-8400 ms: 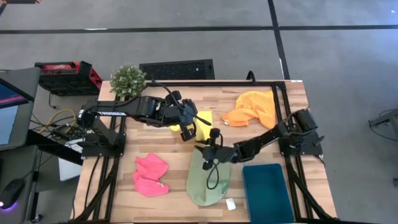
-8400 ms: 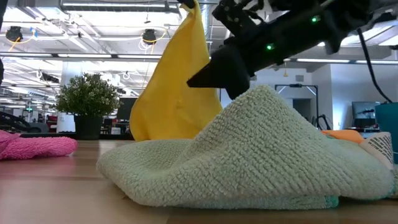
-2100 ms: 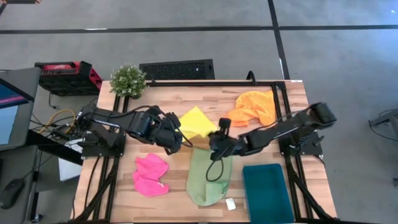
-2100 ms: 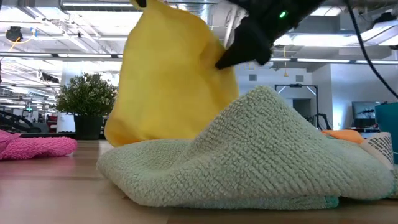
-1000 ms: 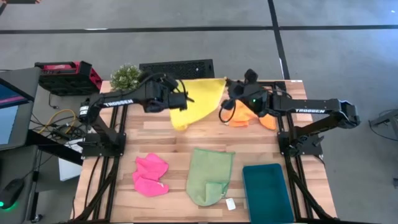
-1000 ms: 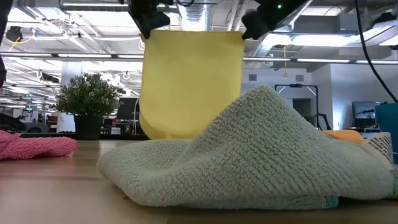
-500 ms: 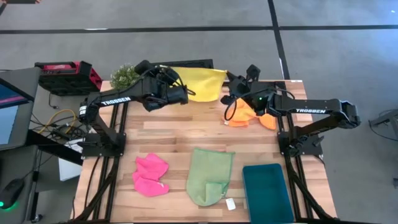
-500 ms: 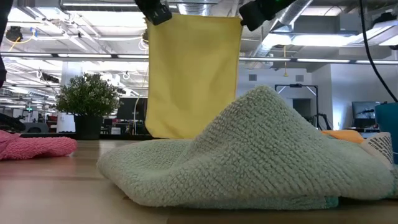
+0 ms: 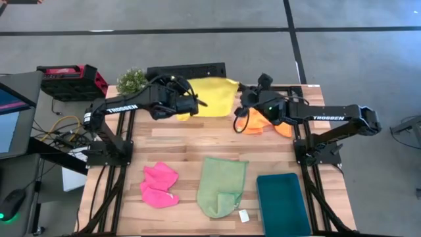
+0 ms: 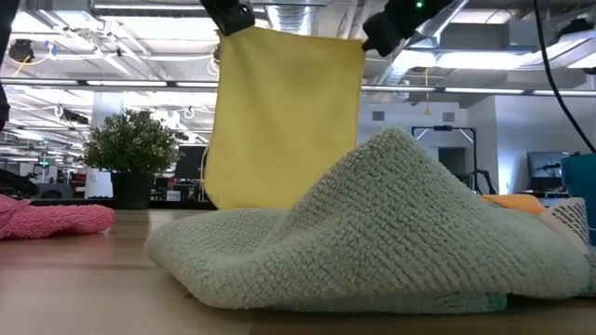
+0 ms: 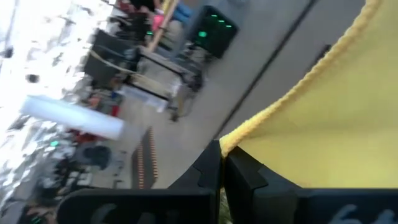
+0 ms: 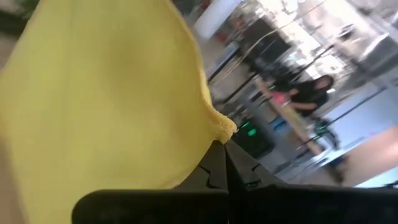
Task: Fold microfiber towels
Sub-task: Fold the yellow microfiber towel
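The yellow towel (image 9: 212, 96) hangs spread out between my two grippers high over the table's far part; in the low view it hangs as a flat sheet (image 10: 284, 121). My left gripper (image 9: 189, 101) is shut on its upper left corner, my right gripper (image 9: 241, 95) on its upper right corner. The light green towel (image 9: 222, 186) lies bunched near the front middle, the hot pink towel (image 9: 160, 184) crumpled at the front left, the orange towel (image 9: 268, 118) crumpled at the far right. My left gripper pinches the yellow towel's corner (image 11: 229, 142) between its two shut fingers; the towel hangs below, lifted off the table. My right gripper pinches the opposite upper corner (image 12: 222, 129) between its two shut fingers; the top edge (image 10: 293, 35) runs nearly straight between the two grippers.
A dark teal tray (image 9: 283, 203) lies at the front right. A potted plant (image 9: 133, 79) stands at the far left corner. A black grille (image 9: 187, 69) lies beyond the far edge. The table's middle strip (image 9: 197, 141) is bare wood.
The right gripper has taken the yellow towel's other upper corner, and both grippers have carried it toward the far edge, then a little back toward the near side. The towel has spread out, still hanging; its lower part has swung.
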You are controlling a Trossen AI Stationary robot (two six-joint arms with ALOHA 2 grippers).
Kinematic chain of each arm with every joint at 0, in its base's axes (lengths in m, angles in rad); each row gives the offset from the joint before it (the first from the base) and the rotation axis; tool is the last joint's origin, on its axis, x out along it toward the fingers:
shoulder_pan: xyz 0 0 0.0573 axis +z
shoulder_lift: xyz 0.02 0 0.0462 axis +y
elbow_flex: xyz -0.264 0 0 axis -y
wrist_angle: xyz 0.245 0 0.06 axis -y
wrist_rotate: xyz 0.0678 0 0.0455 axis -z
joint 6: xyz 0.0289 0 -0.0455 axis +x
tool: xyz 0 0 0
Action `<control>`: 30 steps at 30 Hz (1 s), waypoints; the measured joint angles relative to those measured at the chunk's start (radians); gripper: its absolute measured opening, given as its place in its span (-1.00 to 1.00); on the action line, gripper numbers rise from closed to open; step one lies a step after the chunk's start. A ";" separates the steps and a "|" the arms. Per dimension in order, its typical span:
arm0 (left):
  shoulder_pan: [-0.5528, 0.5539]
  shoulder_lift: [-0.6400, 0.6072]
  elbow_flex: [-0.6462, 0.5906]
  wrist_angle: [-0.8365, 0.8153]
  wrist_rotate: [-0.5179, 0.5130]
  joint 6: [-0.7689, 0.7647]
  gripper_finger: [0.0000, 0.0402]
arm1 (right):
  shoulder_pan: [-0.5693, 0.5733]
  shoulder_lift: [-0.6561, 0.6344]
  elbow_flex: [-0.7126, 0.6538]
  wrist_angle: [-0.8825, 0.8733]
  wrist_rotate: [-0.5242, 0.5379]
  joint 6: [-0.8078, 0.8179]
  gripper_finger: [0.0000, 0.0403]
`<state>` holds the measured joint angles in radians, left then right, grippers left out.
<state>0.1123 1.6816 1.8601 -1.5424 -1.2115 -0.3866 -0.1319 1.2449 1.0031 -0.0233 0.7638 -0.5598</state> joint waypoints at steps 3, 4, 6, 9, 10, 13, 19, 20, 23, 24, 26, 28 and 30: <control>-0.048 0.007 0.000 -0.031 0.064 -0.048 -1.00 | 0.038 0.000 0.000 -0.139 -0.001 0.116 -0.99; -0.065 0.007 0.000 -0.028 0.091 -0.058 -1.00 | 0.053 0.000 0.000 -0.178 -0.001 0.156 -0.99; -0.104 0.007 0.000 -0.030 0.150 -0.076 -1.00 | 0.086 0.000 0.000 -0.256 -0.001 0.229 -0.99; -0.166 0.007 0.000 -0.029 0.240 -0.124 -1.00 | 0.143 0.000 0.000 -0.356 -0.002 0.328 -0.99; -0.187 0.007 0.000 -0.029 0.263 -0.142 -1.00 | 0.163 0.000 0.000 -0.387 -0.003 0.360 -0.99; -0.248 0.007 0.000 -0.029 0.331 -0.201 -1.00 | 0.225 0.000 0.000 -0.478 -0.003 0.451 -0.99; -0.358 0.046 0.001 -0.029 0.439 -0.323 -1.00 | 0.348 0.010 -0.006 -0.609 -0.006 0.618 -0.99; -0.377 0.059 0.001 -0.029 0.457 -0.346 -1.00 | 0.367 0.013 -0.016 -0.609 -0.007 0.638 -0.99; -0.428 0.101 -0.001 -0.027 0.514 -0.390 -1.00 | 0.416 0.019 -0.043 -0.620 -0.051 0.690 -0.99; -0.442 0.116 0.000 -0.027 0.524 -0.406 -1.00 | 0.428 0.019 -0.052 -0.614 -0.069 0.707 -0.99; -0.471 0.145 0.000 -0.029 0.546 -0.447 -1.00 | 0.454 0.020 -0.080 -0.617 -0.096 0.747 -0.99; -0.495 0.175 0.000 -0.027 0.578 -0.484 -1.00 | 0.477 0.021 -0.102 -0.621 -0.113 0.788 -0.99; -0.516 0.205 0.000 -0.029 0.612 -0.515 -1.00 | 0.502 0.021 -0.123 -0.624 -0.120 0.824 -0.99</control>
<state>-0.4036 1.8865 1.8599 -1.5717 -0.6000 -0.9015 0.3704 1.2659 0.8798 -0.6478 0.6440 0.2646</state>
